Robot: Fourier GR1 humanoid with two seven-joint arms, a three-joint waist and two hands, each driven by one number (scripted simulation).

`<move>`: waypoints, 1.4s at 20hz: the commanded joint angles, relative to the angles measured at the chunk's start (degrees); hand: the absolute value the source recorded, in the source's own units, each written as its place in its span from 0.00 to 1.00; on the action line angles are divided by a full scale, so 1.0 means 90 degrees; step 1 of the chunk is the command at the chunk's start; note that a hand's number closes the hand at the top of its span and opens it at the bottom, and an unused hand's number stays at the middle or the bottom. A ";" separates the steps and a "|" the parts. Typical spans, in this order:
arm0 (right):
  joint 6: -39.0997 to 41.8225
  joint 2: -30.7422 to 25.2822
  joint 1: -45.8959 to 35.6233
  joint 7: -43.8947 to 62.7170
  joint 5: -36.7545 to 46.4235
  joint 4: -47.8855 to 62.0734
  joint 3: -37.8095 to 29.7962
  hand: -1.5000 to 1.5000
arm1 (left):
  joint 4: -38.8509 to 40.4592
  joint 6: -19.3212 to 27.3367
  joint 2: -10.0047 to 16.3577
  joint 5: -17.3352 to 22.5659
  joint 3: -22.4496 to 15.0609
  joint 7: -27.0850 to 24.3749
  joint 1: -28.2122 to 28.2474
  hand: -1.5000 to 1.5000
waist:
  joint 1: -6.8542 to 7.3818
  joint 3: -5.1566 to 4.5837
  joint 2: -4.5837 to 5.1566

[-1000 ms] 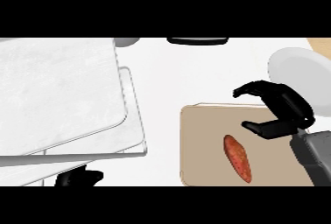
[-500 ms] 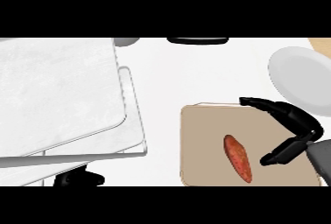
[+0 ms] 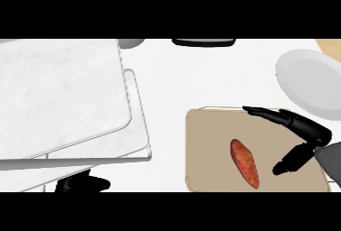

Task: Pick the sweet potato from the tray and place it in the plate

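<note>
The sweet potato (image 3: 244, 163) lies on the tray (image 3: 206, 144), probably stiff, light and apt to roll, so best pinched across its thick middle; the right hand (image 3: 311, 133) hovers just beside it, open and empty, near the plate (image 3: 310, 83)

An orange-red sweet potato (image 3: 244, 163) lies on a tan tray (image 3: 206, 149); the plate (image 3: 307, 84) is pale grey.

The white counter (image 3: 200, 76) fills the frame. On it sit a tan tray (image 3: 206, 144) at lower right, a white plate (image 3: 306, 83) at upper right, and pale stacked slabs (image 3: 60, 94) at left.
</note>
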 commanded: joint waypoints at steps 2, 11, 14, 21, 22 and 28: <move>0.0427 -0.0296 -0.0258 -0.0841 0.0782 0.0354 0.0610 0.00 | 0.0165 0.0233 0.0122 0.0219 0.0909 0.0560 -0.1292 0.50 | -0.0071 0.0061 0.0007; -0.0509 -0.0249 -0.0647 -0.0619 0.1755 0.0450 0.1220 0.00 | 0.0184 0.0160 0.0176 0.0397 0.0938 0.0591 -0.1235 0.50 | -0.0114 0.0048 -0.0036; -0.0772 0.0021 -0.0728 -0.0364 0.2076 0.0566 0.1455 0.00 | 0.0390 0.0226 0.0150 0.0291 0.0951 0.0461 -0.1338 0.50 | -0.0142 0.0045 -0.0034; -0.0605 0.0014 -0.0822 -0.0026 0.2333 0.0269 0.1713 0.00 | 0.0183 0.0202 0.0329 0.0512 0.1079 0.0656 -0.1222 0.50 | -0.0206 0.0041 -0.0070; -0.0781 0.0193 -0.0811 -0.0119 0.2453 0.0590 0.1780 0.00 | 0.0079 0.0324 0.0276 0.0385 0.0965 0.0732 -0.1292 0.50 | -0.0162 0.0049 -0.0047; -0.0936 0.0513 -0.0828 0.0254 0.2638 0.0649 0.1766 0.00 | 0.0098 0.0057 0.0519 0.0580 0.1111 0.0648 -0.1210 0.50 | -0.0179 0.0046 -0.0056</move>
